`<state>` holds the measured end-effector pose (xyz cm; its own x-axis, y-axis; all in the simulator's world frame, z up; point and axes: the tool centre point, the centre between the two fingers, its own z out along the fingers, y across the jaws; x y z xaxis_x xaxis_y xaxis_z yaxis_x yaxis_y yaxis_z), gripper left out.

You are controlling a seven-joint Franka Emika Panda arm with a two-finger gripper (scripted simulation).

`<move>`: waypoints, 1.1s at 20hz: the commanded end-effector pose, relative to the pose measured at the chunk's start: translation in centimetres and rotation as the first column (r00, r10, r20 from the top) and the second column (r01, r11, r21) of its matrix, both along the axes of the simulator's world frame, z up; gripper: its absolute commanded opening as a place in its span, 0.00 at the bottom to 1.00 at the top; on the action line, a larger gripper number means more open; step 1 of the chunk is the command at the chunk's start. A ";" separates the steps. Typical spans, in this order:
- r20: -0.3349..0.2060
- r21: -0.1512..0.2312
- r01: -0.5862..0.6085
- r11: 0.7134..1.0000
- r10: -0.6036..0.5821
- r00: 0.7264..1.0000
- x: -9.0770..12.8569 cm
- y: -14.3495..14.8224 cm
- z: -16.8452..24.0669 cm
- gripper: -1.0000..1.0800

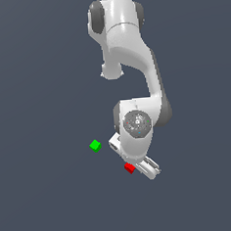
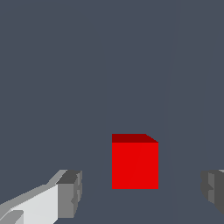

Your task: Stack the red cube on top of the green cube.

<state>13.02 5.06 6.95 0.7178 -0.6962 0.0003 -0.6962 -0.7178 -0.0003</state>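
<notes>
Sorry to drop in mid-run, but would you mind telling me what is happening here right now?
A single white robot arm is going for the red cube. Its hand is open, and in the wrist view the cube sits between the two fingers with a clear gap on each side, so nothing is gripped yet. The green cube sits apart on the grey floor, toward the exterior view's left of the red one, with nothing on it. The stacking has not begun.

My arm reaches down from the exterior view's top, wrist bent. My gripper hangs with its fingers spread wide.
</notes>
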 end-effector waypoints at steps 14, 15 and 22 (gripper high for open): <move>-0.001 0.000 0.001 1.000 -0.001 1.000 -0.1 -0.1 -5.2 0.96; -0.001 0.000 0.001 1.000 -0.001 1.000 0.0 -0.1 -5.1 0.96; -0.001 0.000 0.001 1.000 -0.001 1.000 0.0 -0.1 -5.0 0.00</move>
